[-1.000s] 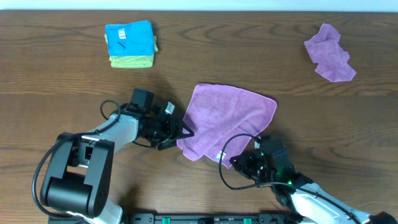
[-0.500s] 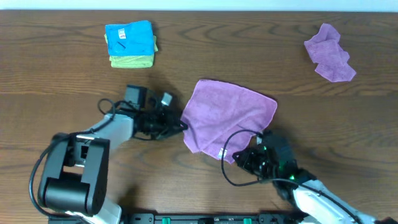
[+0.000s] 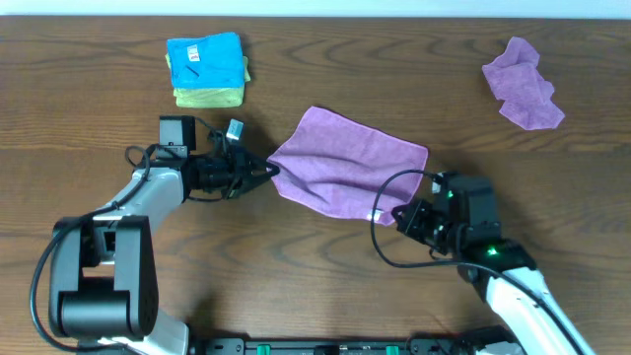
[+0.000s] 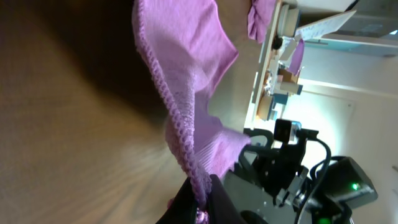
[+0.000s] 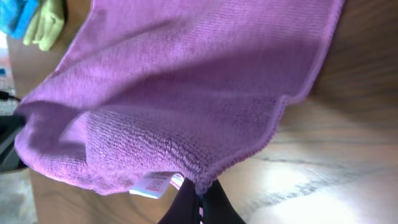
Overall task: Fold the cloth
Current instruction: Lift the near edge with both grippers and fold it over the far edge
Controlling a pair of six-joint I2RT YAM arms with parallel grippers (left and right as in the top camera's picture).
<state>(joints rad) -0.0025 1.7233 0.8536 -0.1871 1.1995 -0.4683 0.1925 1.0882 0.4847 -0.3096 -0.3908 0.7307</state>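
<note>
- The cloth (image 3: 347,174) is found mid-table, strung between the two arms and well apart from the crumpled purple cloth (image 3: 523,84) off at the far right.
- One near corner is pinched tight by the left gripper (image 3: 268,171). In the left wrist view the hemmed edge can be seen running straight into the clenched jaws.
- The other near corner, right by the white tag (image 5: 151,183), is clamped the same way by the right gripper (image 3: 394,214).
- The step in hand looks like the first fold, where the held edge gets carried over onto the far edge.
- To do it well, both corners should be kept level and the edge between them kept taut, so no sag gets folded in.
- The far edge seems to be resting on the table (image 3: 99,128). It shouldn't be dragged along, or the halves won't line up.
- The jaws are best let go only once the edges are matched and laid flat.
- Containers: none are seen. The closest thing is a stack at the far left, where a blue cloth (image 3: 204,59) is laid on a yellow-green cloth (image 3: 209,97).
</note>
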